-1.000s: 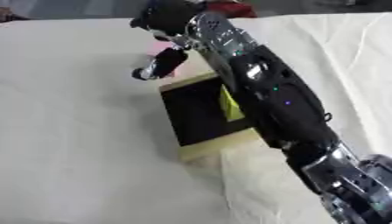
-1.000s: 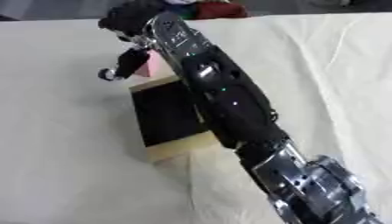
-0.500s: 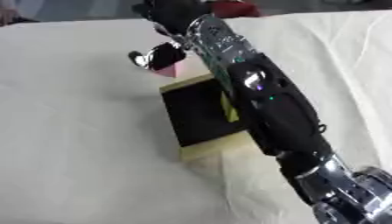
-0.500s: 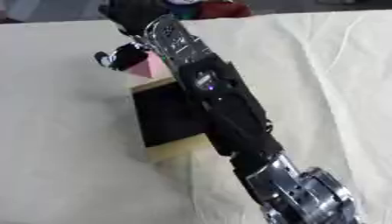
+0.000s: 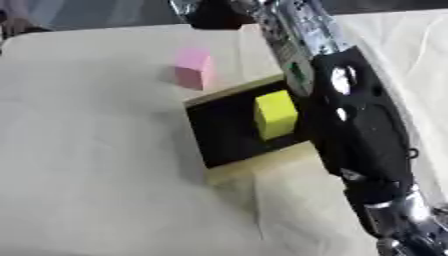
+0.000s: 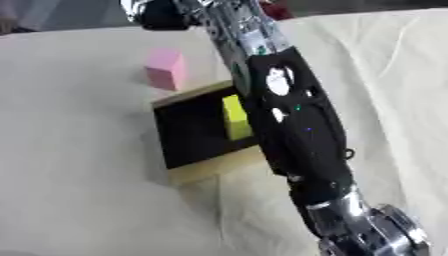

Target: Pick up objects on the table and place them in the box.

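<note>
- Pink is the colour that matters in the left eye view: a pink block (image 5: 192,68) stands on the cloth just beyond the far left corner of the box (image 5: 229,167), outside it and apparently close to its rim but not in it.
- Inside the box's black interior a yellow block (image 5: 276,114) lies towards the right side, partly beside the right arm (image 5: 354,120) that crosses above it.
- Only the arm's black shell and silver joints run up to the top edge here; the right hand itself is lost in a dark blur there, so whether its fingers are spread or curled, or hold anything, cannot be told.
- In the right eye view the same dark mass shows at the top (image 6: 162,12) (still too blurred to read), well apart from the pink block.
- To do this step well, I would bring the hand down over the pink block, close on its opposite faces, lift clear of the rim, then release above the free black floor left of the yellow block.
- Cream cloth (image 6: 79,200) covers the whole table, wrinkled near the box; a red shape and a person's clothing sit at the far edge.
- No left hand shows.
</note>
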Controlling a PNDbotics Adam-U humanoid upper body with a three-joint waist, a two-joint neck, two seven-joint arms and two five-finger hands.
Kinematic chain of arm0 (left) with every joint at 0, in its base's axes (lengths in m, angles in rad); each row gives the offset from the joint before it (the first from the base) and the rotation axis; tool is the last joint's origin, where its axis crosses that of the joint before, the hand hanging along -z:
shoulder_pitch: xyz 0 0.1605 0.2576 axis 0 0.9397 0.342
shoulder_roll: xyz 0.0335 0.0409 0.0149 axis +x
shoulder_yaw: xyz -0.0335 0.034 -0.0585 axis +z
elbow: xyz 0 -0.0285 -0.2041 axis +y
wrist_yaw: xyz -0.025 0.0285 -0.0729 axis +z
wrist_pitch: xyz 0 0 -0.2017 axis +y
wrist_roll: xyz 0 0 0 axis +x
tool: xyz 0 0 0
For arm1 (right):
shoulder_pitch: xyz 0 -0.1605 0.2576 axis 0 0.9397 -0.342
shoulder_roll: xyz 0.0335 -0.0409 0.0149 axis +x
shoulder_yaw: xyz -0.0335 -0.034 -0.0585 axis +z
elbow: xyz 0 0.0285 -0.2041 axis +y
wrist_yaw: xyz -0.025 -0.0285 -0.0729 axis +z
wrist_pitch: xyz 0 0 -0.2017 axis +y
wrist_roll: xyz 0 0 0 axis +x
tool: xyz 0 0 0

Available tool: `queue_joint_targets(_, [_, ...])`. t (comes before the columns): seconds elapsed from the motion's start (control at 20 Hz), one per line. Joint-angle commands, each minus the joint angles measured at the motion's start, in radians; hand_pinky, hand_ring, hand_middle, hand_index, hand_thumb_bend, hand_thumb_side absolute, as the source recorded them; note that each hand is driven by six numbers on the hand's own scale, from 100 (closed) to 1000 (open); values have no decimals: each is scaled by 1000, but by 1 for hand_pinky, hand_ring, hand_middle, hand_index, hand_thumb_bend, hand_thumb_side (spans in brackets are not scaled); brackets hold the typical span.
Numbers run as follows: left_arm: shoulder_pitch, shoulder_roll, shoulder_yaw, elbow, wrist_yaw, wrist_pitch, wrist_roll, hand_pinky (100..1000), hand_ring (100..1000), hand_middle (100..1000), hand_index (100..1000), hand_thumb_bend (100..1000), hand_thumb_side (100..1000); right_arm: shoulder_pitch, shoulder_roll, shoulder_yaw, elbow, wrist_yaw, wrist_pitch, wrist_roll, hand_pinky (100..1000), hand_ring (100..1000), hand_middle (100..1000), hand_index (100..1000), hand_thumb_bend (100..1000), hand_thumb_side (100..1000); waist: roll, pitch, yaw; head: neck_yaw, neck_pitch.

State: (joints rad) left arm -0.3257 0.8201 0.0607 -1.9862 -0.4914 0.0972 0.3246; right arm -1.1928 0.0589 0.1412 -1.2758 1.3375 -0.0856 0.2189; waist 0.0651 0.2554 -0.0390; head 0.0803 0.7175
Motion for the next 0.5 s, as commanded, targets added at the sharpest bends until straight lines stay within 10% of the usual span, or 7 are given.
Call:
queue_joint_targets(0.05, [-56,94,-27,-14,10,16,-111,769,747,740,929,176,711,-14,-38,-26,-55,-83,38,-26,819,816,799,997,100,978,1,-19,-3,8,8])
queue_joint_targets(0.5, [-293,138,-164,68,19,-33,-512,831,797,788,955,221,704,9,-100,-74,-134,-343,124,-189,804,799,802,990,100,1000,-7,-6,-32,-4,3])
